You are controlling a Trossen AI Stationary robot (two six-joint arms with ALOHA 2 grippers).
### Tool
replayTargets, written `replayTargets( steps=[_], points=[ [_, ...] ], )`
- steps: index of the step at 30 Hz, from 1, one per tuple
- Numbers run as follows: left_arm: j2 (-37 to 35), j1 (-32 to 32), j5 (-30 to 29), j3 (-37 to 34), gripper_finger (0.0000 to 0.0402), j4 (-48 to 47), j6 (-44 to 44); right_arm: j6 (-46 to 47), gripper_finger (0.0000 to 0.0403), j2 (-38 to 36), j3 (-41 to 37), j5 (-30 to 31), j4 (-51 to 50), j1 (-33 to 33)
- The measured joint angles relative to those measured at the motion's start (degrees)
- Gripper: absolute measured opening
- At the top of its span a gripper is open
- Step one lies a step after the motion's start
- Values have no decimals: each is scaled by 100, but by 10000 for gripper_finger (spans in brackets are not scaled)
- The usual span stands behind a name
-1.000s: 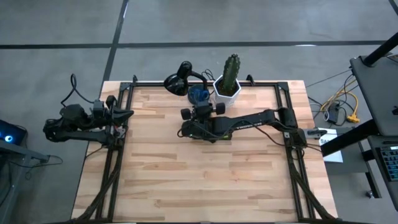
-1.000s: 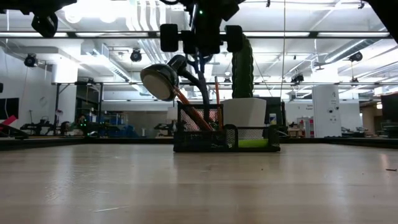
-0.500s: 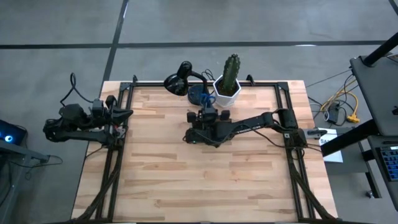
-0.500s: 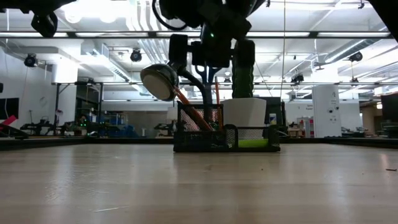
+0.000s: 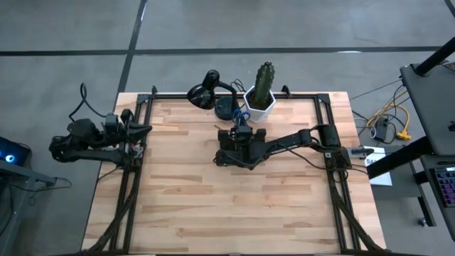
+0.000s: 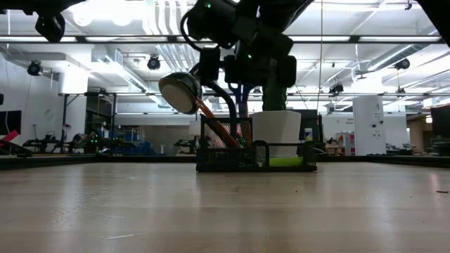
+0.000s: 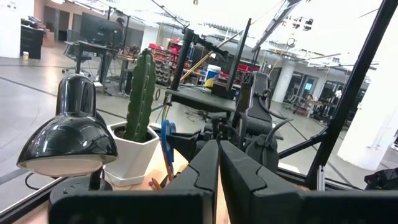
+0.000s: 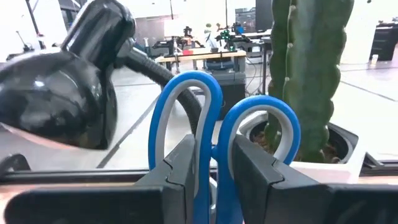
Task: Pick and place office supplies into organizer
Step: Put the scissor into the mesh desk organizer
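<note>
My right gripper is shut on the blue-handled scissors. It hovers just above the black organizer, which stands on the table before the cactus pot. An orange pencil leans in the organizer's tall compartment. A lime-green sticky pad lies in its low part. The scissors' blades are hidden. My left gripper is shut and waits at the table's left edge. My right gripper pinches the scissors between its two fingers, just below the handle loops where they meet. The fingers come about level from the table's near side. The scissors stand upright and are lifted, loops above the fingers; whether the blades reach the organizer I cannot tell.
A black desk lamp bends over the organizer's left side. A cactus in a white hexagonal pot stands right behind it. Bare wood spreads toward the near edge.
My right gripper has come down toward the organizer with the scissors and shifted a little toward the table's right and near edges, turning about as it went. The scissors stayed in its hold.
</note>
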Motion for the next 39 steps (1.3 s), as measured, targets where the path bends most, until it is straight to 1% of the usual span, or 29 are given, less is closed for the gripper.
replayTargets(
  steps=[3,10,19,29,32,39],
  points=[
    [0,1,0,1,0,-1,0,20,69,1,-123,-2,28,5],
    [2,1,-2,1,0,-1,3,425,69,1,-310,-4,329,26],
    [2,1,-4,1,0,-4,16,109,69,57,-322,-1,358,22],
    [2,0,-4,3,0,-4,18,211,70,263,-336,-19,452,73],
    [2,2,-4,7,0,-4,18,241,80,322,-327,-37,468,85],
    [9,0,-4,7,0,-4,18,210,122,335,-327,-53,497,92]
  ],
)
